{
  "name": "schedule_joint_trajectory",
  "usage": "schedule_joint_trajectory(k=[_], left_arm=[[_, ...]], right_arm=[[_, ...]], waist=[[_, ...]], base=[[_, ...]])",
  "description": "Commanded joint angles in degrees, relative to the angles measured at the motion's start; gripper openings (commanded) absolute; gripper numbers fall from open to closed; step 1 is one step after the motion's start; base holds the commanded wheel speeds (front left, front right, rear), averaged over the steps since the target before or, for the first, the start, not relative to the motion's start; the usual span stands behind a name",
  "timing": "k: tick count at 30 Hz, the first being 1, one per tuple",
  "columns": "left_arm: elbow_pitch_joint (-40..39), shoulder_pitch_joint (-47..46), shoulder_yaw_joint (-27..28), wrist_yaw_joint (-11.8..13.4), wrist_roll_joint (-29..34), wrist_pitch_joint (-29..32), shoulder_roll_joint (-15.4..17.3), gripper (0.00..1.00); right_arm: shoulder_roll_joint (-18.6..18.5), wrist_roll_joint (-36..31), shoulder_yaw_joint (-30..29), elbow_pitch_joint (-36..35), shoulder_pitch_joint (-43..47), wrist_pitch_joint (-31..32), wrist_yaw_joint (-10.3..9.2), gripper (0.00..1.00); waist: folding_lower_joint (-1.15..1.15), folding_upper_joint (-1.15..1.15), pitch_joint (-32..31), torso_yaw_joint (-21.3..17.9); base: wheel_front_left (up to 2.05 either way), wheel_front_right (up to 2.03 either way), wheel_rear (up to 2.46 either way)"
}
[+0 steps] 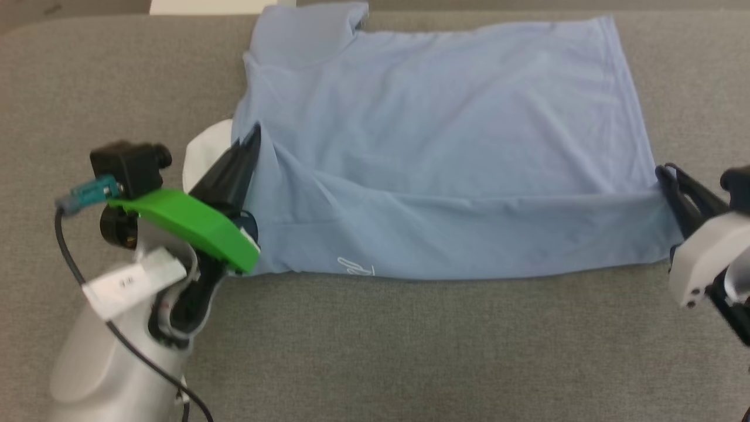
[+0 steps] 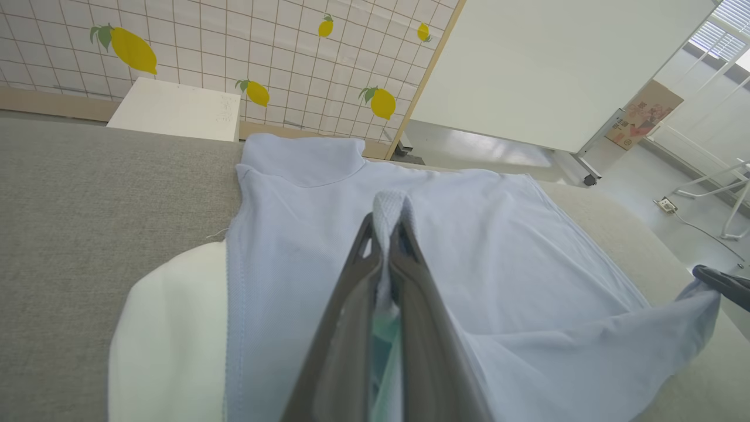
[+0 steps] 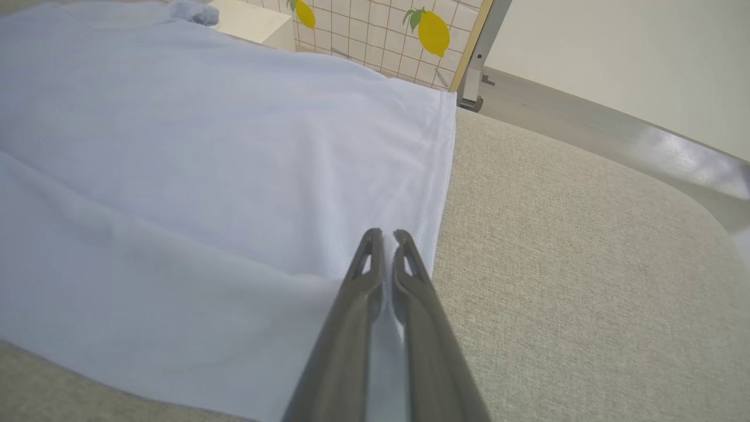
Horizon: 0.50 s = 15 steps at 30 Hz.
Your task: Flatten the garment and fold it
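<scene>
While no finished fold is yet laid down, the light blue T-shirt (image 1: 445,117) lies spread lengthwise across the grey padded tabletop (image 1: 410,351), neck end toward the robot's left and hem toward its right. Condition of the far half: flat on the surface, only shallow creases, far sleeve (image 1: 310,29) turned up at the back corner. Condition of the near half: raised in a taut ridge running between the two grips, with the near edge draping down to the tabletop and partial white logo lettering (image 1: 354,268) showing at that edge. White panel (image 1: 205,146): exposed beside the neck end, just left of the left fingers. Left gripper (image 1: 253,139): jaws clenched on a pinch of fabric by the shoulder, cloth bulging up between the fingertips in the left wrist view. Right gripper (image 1: 668,176): jaws clenched on the hem corner at the near right. Progress, as judged: flattening largely complete; first lengthwise fold apparently in hand, not yet carried over. Remaining, as judged: laying the lifted side across the body, treating the far side and sleeve likewise, then folding crosswise and releasing.
</scene>
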Motion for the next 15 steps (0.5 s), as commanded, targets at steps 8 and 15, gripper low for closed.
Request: schedule_joint_trajectory(k=[8, 15], left_arm=[[8.88, -10.56, 1.16, 0.08, -3.52, 6.65, 1.48, 0.00], [16.96, -13.36, -0.92, 3.95, -5.40, 20.26, 3.84, 0.00]], right_arm=[[-3.44, 2.19, 2.59, 6.31, -9.99, 4.66, -0.10, 0.00], [-4.24, 5.10, 4.85, 10.17, -14.22, 11.75, -0.10, 0.00]], waist=[[0.00, 0.00, 8.41, 0.21], [0.00, 0.00, 11.04, -0.16]], base=[[0.00, 0.00, 0.00], [0.00, 0.00, 0.00]])
